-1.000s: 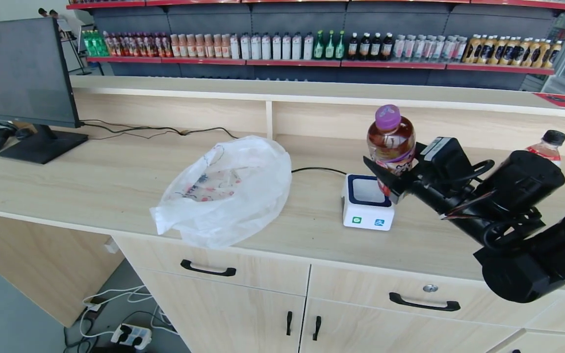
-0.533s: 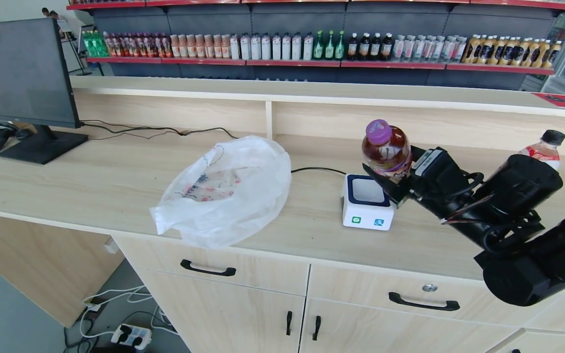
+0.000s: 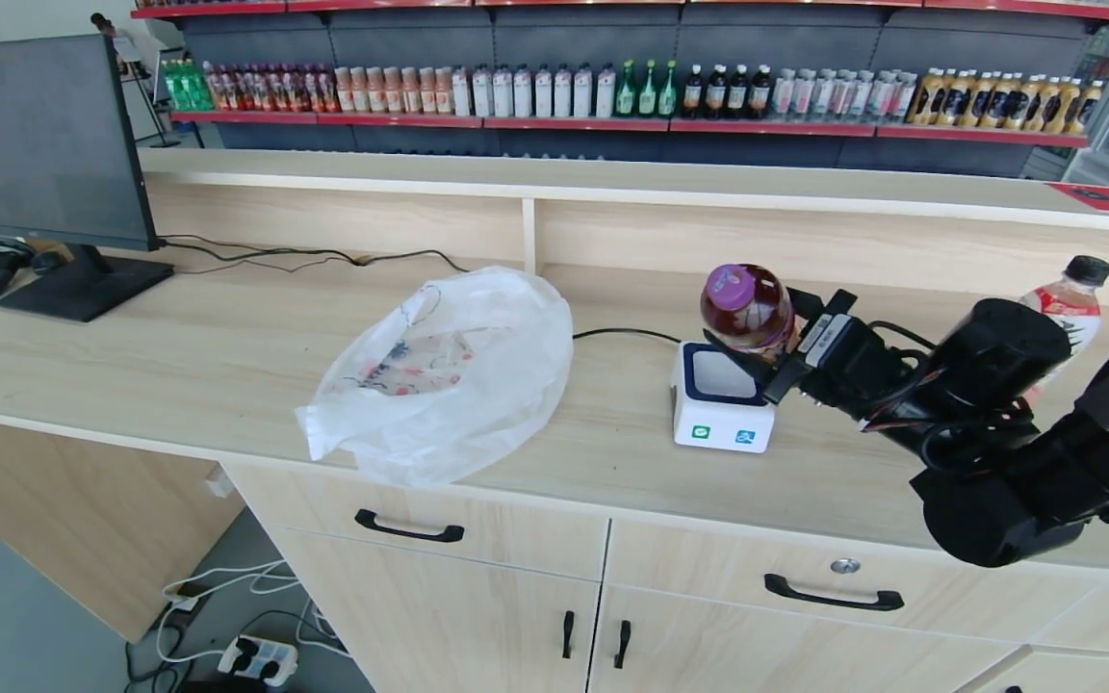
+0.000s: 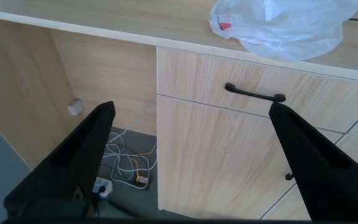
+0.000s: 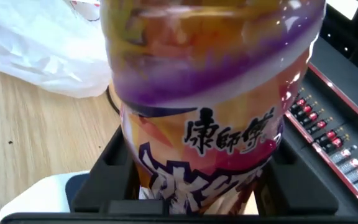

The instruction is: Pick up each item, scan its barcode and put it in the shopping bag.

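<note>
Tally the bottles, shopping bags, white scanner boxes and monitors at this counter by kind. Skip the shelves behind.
2 drink bottles: the purple-capped bottle in the right gripper and the black-capped bottle standing on the counter
1 shopping bag
1 barcode scanner
1 monitor
Total: 5

A dark monitor [image 3: 39, 135] stands on its flat stand [image 3: 83, 284] at the far left of the pale wooden surface [image 3: 179, 356]. Black cables [image 3: 304, 256] trail from it along the back. Behind, a red-edged shelf [image 3: 612, 123] carries a long row of drink bottles [image 3: 554, 91]. Under the surface, the left drawer handle [image 3: 409, 527] and right drawer handle [image 3: 833, 594] are black, with a round lock [image 3: 843, 566] above the right one. A white power strip [image 3: 258, 659] lies on the floor among white cords.
</note>
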Robot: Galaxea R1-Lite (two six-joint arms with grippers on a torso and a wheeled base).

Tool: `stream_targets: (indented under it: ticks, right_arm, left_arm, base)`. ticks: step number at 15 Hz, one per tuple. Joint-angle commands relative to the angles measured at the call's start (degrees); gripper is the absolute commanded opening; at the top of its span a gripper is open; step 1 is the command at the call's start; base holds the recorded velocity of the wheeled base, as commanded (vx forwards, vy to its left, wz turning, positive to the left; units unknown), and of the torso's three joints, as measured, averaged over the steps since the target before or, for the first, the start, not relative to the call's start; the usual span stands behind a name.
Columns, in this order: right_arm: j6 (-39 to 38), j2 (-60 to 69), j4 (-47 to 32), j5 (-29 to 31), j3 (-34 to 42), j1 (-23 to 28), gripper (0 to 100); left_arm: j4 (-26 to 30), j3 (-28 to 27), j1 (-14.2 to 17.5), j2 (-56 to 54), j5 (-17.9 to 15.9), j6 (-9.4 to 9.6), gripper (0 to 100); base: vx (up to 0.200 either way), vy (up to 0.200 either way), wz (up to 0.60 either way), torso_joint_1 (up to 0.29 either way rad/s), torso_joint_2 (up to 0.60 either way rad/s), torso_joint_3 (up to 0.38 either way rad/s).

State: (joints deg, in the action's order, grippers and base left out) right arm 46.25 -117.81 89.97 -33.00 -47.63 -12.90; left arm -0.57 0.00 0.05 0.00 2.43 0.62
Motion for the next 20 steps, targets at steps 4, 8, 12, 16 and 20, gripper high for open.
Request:
stream_targets:
  ticks: [4, 8, 12, 16, 20]
  right_arm:
    - [2.35, -0.40, 0.03, -0.13, -0.89, 1.21, 0]
    - [6.22, -2.07, 0.03, -4.53, -3.44, 1.38, 0]
    - [6.48, -1.90, 0.03, -4.62, -5.98, 1.47, 0]
    - [7.98, -2.34, 0.03, -2.42, -2.56, 0.42, 0]
    - [8.94, -2.25, 0.03, -2.07, -0.45, 0.07, 0]
  left_arm:
    - [-0.13, 0.00, -0.05, 0.00, 0.04, 0.08, 100]
    - [-0.13, 0.00, 0.04, 0.00, 0.04, 0.08, 100]
    - [-0.31, 0.00, 0.04, 0.00, 0.04, 0.35, 100]
    - [-0.22, 0.00, 0.04, 0.00, 0.04, 0.17, 100]
    - [-0.22, 0.00, -0.05, 0.00, 0.04, 0.17, 100]
  base:
    - [0.000, 0.000, 0.00, 0.000, 0.00, 0.000]
    - [0.000, 0.000, 0.00, 0.000, 0.00, 0.000]
    - [0.000, 0.000, 0.00, 0.000, 0.00, 0.000]
    - [0.000, 0.000, 0.00, 0.000, 0.00, 0.000]
    - [0.000, 0.000, 0.00, 0.000, 0.00, 0.000]
